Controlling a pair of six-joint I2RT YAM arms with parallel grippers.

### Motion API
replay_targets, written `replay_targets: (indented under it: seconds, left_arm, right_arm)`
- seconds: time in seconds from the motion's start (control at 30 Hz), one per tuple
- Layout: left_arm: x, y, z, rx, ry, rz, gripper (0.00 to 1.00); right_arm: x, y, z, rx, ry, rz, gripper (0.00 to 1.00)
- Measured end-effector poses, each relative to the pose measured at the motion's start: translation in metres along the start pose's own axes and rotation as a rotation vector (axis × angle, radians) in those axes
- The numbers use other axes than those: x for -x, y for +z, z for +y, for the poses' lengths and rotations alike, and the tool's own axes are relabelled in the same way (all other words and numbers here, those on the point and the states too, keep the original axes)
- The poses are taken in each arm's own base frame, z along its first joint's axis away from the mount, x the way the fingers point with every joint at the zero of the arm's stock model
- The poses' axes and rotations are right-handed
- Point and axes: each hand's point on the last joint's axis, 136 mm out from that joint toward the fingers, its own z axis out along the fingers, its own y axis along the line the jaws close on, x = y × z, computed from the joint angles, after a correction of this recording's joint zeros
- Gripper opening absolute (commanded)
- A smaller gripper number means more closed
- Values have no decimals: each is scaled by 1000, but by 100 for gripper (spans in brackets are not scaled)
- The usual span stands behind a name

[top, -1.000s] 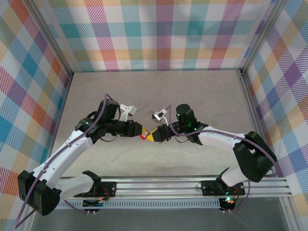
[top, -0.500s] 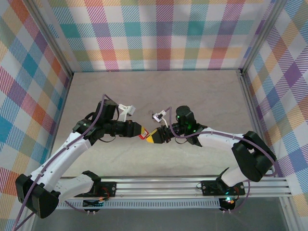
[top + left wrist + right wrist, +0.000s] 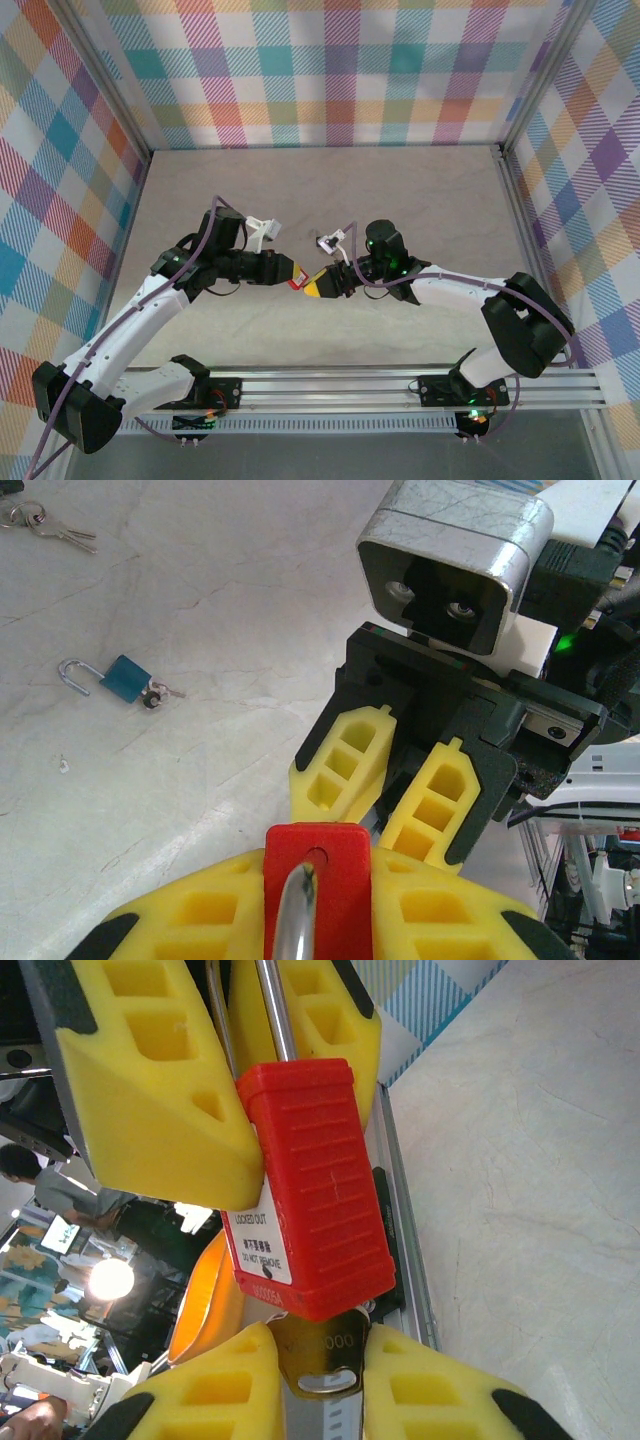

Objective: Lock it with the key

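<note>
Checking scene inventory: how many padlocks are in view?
2. The red padlock is gripped in the left hand; the blue padlock lies on the table. A dark object cut off at the left wrist view's corner may be another.

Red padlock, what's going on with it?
The left gripper holds the red padlock above the table, clamped near the shackle end. The right gripper faces it and pinches the key, which sits at the bottom of the padlock, apparently in the keyhole. A blue padlock lies open on the table off to the side.
</note>
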Motion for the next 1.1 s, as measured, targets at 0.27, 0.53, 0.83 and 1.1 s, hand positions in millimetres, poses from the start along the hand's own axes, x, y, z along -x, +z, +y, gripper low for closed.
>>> replay_targets:
  seconds: [0.27, 0.53, 0.83, 1.1]
  left_arm:
    - [-2, -1, 1, 0, 1, -2, 0]
    - [-4, -1, 2, 1, -20, -8, 0]
    - [-2, -1, 1, -9, -30, -19, 0]
    - [5, -4, -12, -72, -17, -60, 0]
  right_arm:
    - [1, 0, -5, -23, 9, -10, 8]
    - [-1, 0, -6, -38, 8, -17, 10]
    - [1, 3, -1, -25, -16, -42, 21]
    - [0, 10, 8, 0, -63, -60, 21]
